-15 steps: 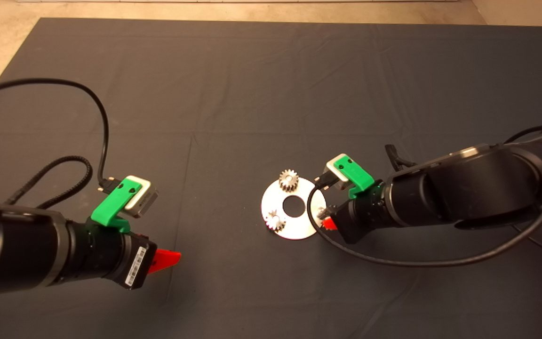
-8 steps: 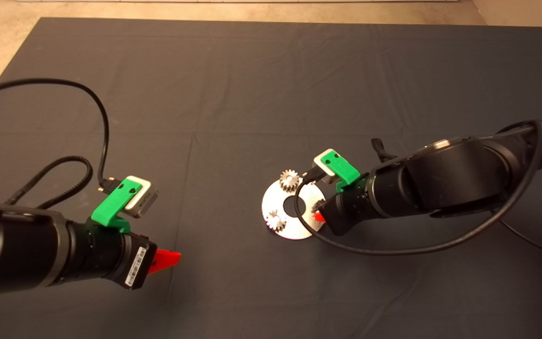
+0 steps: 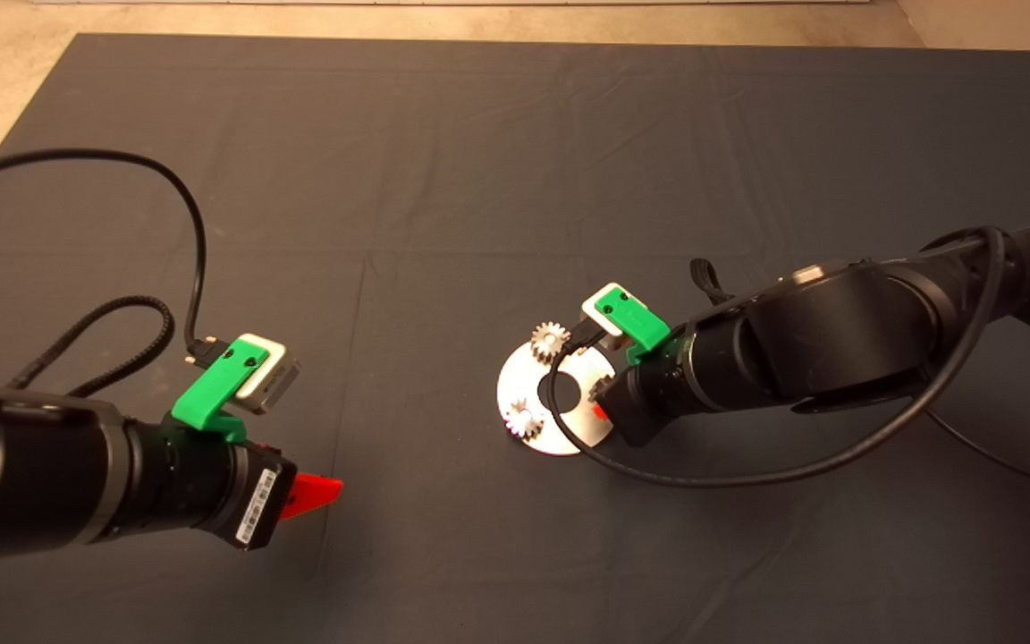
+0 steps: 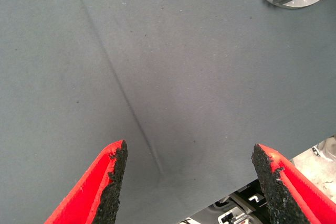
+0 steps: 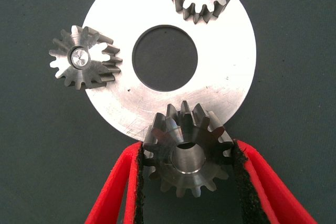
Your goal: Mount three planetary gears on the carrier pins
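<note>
My right claw (image 5: 186,182), clamped on the third gear (image 5: 187,156), hangs over the disc (image 5: 231,85) rim; left claw (image 4: 191,177) spread, idle.

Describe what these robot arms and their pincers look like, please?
Both arms are thick black cylinders trailing black cables. Each wrist has a green bracket holding a small white camera box. The left gripper has a white barcode sticker behind its two red wedge fingers, which have rough black pads. The right gripper looks the same.
</note>
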`<state>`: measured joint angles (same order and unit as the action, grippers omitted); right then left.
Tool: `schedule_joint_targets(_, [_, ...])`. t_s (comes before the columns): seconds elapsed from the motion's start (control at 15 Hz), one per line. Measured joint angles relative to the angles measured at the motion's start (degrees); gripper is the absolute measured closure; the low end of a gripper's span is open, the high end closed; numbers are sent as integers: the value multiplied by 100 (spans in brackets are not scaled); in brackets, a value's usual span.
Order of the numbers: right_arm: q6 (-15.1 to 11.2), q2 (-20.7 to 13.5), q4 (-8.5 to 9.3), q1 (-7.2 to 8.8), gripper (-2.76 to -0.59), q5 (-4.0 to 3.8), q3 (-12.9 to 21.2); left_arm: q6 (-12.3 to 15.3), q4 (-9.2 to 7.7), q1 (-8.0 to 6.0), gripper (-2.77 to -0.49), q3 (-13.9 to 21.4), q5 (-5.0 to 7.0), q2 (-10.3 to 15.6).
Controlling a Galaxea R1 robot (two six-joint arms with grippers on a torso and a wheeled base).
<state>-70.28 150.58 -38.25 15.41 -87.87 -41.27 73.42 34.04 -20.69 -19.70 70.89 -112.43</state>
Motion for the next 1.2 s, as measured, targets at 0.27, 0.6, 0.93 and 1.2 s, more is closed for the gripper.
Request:
schedule_joint_targets(0.27, [63,-13,-9,-15,-94,-9,0,-2,0,0,-164,0,0,6])
schedule_joint_targets(0.6, [145,-13,-11,-113,-94,-6,-40,-24,0,0,-164,0,0,6])
schedule_joint_targets(0.93, [199,-42,-24,-282,-94,-2,-154,-27,0,0,-164,0,2,9])
schedule_joint_targets(1.2, [291,-41,-24,-277,-93,0,-187,-27,0,0,-164,0,0,9])
